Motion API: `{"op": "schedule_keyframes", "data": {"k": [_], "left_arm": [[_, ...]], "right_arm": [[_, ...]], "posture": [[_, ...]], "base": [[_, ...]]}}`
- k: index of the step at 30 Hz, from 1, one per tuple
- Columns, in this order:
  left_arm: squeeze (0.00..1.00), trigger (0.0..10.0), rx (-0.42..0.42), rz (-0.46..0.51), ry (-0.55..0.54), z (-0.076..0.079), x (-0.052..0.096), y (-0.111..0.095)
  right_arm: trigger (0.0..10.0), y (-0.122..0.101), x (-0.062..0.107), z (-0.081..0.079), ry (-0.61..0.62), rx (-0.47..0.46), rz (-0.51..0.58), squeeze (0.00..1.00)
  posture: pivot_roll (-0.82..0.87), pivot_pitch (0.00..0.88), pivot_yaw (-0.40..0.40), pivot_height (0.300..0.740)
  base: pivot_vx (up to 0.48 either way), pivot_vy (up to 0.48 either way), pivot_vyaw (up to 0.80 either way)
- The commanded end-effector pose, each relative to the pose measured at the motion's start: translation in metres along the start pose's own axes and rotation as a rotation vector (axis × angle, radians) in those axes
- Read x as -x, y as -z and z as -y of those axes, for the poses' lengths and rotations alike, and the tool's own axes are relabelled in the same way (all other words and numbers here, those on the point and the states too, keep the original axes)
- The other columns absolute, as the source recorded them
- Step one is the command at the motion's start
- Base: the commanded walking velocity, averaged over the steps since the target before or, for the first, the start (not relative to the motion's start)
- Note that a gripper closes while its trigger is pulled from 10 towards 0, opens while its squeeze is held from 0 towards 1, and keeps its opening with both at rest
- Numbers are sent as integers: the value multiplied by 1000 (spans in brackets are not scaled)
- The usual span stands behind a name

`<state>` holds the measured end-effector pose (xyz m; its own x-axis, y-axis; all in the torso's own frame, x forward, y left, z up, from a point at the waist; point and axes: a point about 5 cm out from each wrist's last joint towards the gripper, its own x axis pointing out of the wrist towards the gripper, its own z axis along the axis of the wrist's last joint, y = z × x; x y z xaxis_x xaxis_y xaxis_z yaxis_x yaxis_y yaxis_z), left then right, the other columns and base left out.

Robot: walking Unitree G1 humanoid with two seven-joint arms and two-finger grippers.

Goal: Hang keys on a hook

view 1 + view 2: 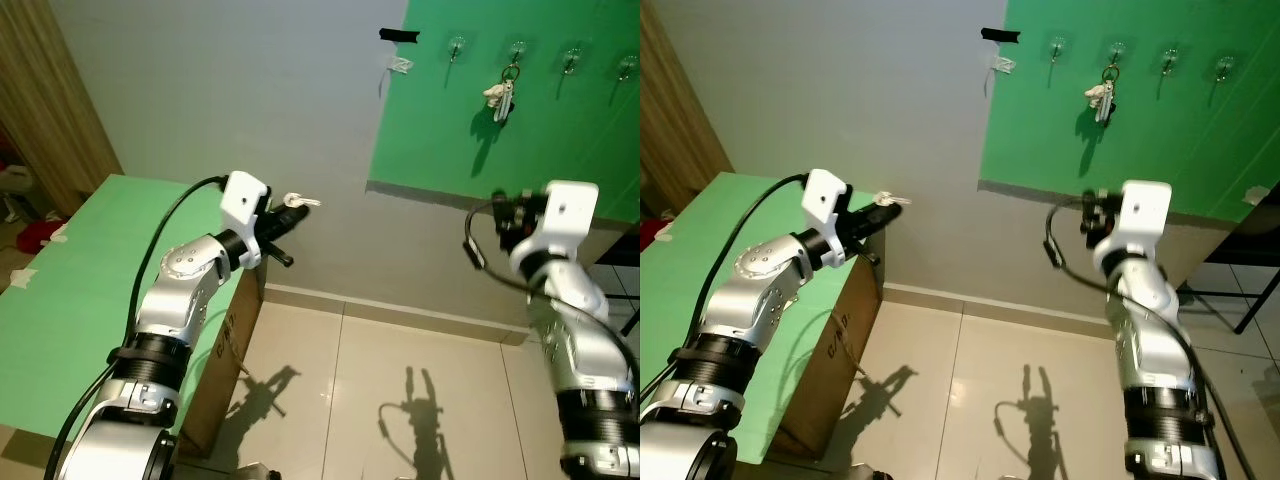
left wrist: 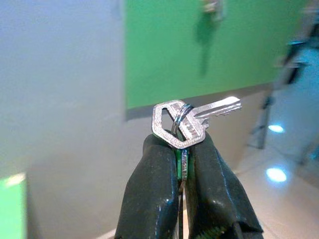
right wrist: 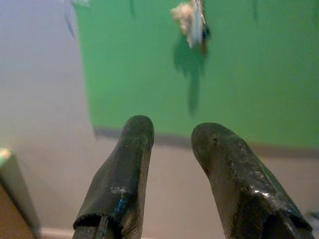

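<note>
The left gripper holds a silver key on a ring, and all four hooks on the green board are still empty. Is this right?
Not quite. The left gripper does hold the silver key, but the left eye view shows a bunch of keys already hanging on the second hook of the green board; the other three are empty.

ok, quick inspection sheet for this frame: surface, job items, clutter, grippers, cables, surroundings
Surface: green table on the robot's left, with white scraps at its far edge.
Job's things: silver key on a split ring in the left gripper; four hooks on the green wall panel, one already carrying a key bunch.
Clutter: black tape and a white clip on the wall.
Grippers: left gripper shut on the key, raised towards the wall; right gripper open, aimed at the panel.
Cables: black cable along the left arm, a loop at the right wrist.
Surroundings: grey wall, tiled floor, cardboard box under the table.
</note>
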<state>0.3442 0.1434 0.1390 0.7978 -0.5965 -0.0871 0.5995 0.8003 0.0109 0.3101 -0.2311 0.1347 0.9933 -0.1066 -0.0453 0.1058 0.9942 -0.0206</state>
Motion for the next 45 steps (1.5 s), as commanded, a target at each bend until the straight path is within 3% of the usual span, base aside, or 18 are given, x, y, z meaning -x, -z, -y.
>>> {"op": "schedule_keyframes", "data": {"k": [1,2,5,6,7,9,10,12,13,15,16,18,27,33,35,36,37,45], "left_arm": [[0,0,-14,-17,-124,-4,5,7],[0,0,-14,-25,-227,-5,9,15],[0,0,15,-64,-297,5,11,30],[0,10000,4,-67,-288,13,10,33],[0,10000,-26,-47,-309,15,10,32],[0,10000,-14,-53,-495,-9,13,31],[0,10000,-14,-53,-495,-9,13,31],[0,10000,-3,-12,-246,18,0,23],[0,10000,-23,-1,-216,22,-3,20],[0,10000,-39,4,-214,23,-4,18],[0,10000,-57,-40,-376,2,-2,19],[0,10000,-53,-65,-440,-12,-1,18],[0,10000,-60,-49,-345,2,-3,24],[0,10000,-36,11,-147,2,-12,2],[0,10000,-66,-33,55,-5,-12,-13],[0,10000,-66,-33,55,-5,-12,-13],[0,10000,-95,-71,196,-6,-7,-18],[0,10000,-115,-118,551,1,2,-36]], "right_arm": [[10000,-1,4,2,37,4,35,0],[10000,7,8,2,66,-46,14,0],[10000,18,14,-2,85,-71,-15,0],[10000,21,15,-7,72,-68,-22,0],[10000,24,17,-13,60,-65,-29,0],[10000,29,21,-22,36,-71,-39,0],[10000,29,21,-22,36,-71,-39,0],[10000,33,22,-25,25,-62,-48,0],[10000,33,22,-26,21,-55,-48,0],[10000,33,21,-27,19,-50,-47,0],[10000,33,21,-27,22,-46,-44,0],[10000,33,20,-26,26,-45,-42,0],[10000,39,26,-36,-29,-28,-49,0],[10000,35,28,-57,-301,-59,-83,0],[10000,30,27,-59,-440,-70,-126,0],[10000,30,27,-59,-440,-70,-126,0],[10000,27,28,-62,-535,-68,-154,0],[10000,5,39,-75,-863,-129,-210,0]], "posture": [[-87,0,11,740],[-84,0,10,740],[-83,0,10,740],[-86,0,11,740],[-89,0,13,740],[-85,0,7,740],[-85,0,7,740],[-87,0,12,740],[-87,0,12,740],[-87,0,12,740],[-96,0,21,740],[-99,0,21,740],[-103,0,28,740],[-96,0,22,740],[-91,0,19,740],[-91,0,19,740],[-90,0,21,740],[-98,0,33,740]], "base": [[0,0,0],[0,0,0],[0,0,0],[0,0,0],[0,0,0],[0,0,0],[0,0,0],[0,0,0],[0,0,0],[0,0,0],[0,0,0],[0,0,0],[0,0,0],[0,0,0],[0,0,0],[0,0,0],[0,0,0],[0,0,0]]}}
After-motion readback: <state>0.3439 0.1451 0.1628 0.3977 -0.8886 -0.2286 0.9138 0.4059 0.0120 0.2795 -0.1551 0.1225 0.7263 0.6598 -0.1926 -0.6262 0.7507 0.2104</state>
